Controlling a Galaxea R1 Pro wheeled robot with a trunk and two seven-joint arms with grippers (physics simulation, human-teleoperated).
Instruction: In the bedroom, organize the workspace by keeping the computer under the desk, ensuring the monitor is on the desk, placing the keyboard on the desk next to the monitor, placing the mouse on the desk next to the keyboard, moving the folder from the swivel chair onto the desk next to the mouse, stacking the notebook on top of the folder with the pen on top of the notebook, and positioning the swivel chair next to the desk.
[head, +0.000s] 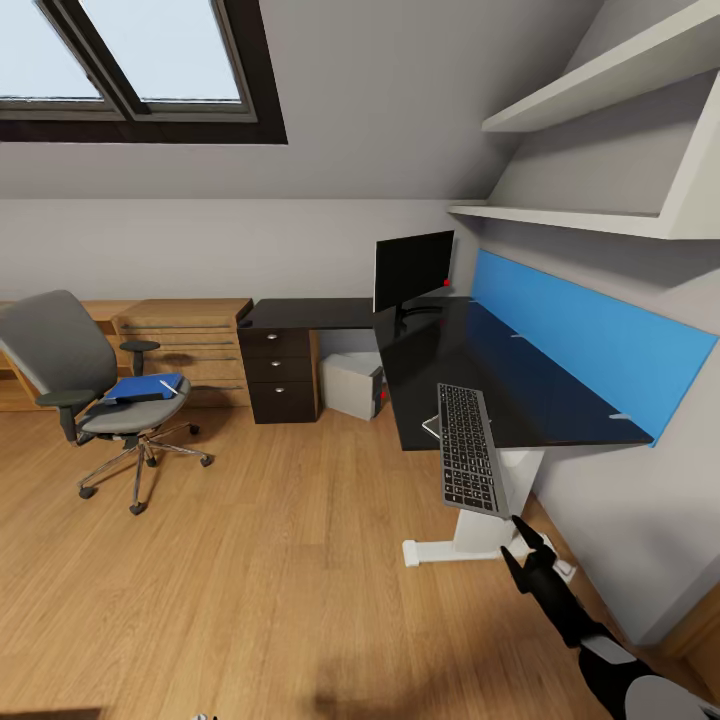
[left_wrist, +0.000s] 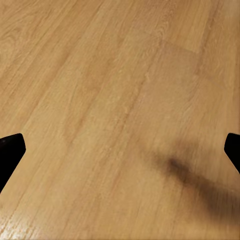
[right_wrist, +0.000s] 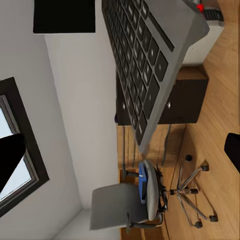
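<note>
Keyboard (head: 469, 450) lies just ahead of my right pincer (head: 524, 545), whose fingers are spread open and touch nothing. It is slim and dark grey with low flat keys, and it overhangs the near edge of the black bench (head: 520, 385); I can read no lettering on its keys. A pale pad, perhaps the notebook (head: 431, 427), peeks out beside it. Farther along stands the monitor (head: 412, 268), with the white computer (head: 352, 385) below. Across the floor (head: 250, 560) the swivel chair (head: 95, 385) carries the blue folder (head: 145, 388). My left pincer (left_wrist: 120, 150) hangs open over bare boards.
</note>
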